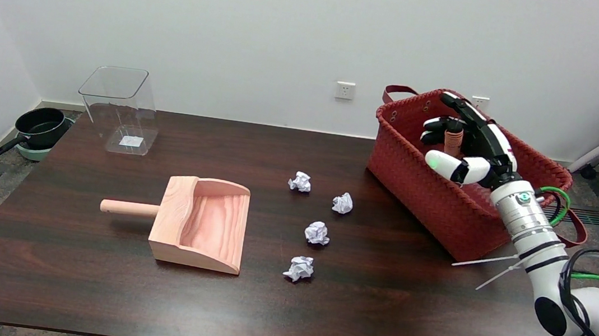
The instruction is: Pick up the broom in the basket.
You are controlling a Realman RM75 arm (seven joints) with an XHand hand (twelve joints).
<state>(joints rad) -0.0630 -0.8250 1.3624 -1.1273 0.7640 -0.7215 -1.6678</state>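
One broom (453,140) is all I am after, and only the top of its wooden handle is showing, poking up inside the red woven basket (417,176) at the far right of the table (95,280). I am reaching my right hand (468,145) over the basket's near rim, and my fingers (437,123) are at that handle while my thumb is sticking out on the near side. Whether I am actually squeezing the handle or not, I cannot tell from this angle, since my own palm is hiding any contact. I am judging this to be the grasping step, with the lift not yet begun. Next I am going to need a firm closure around the handle, then a straight pull upward so the brush end, hidden below the rim, clears the basket wall without snagging. Four crumpled paper balls (317,232) and a wooden dustpan (203,222) are waiting mid-table.
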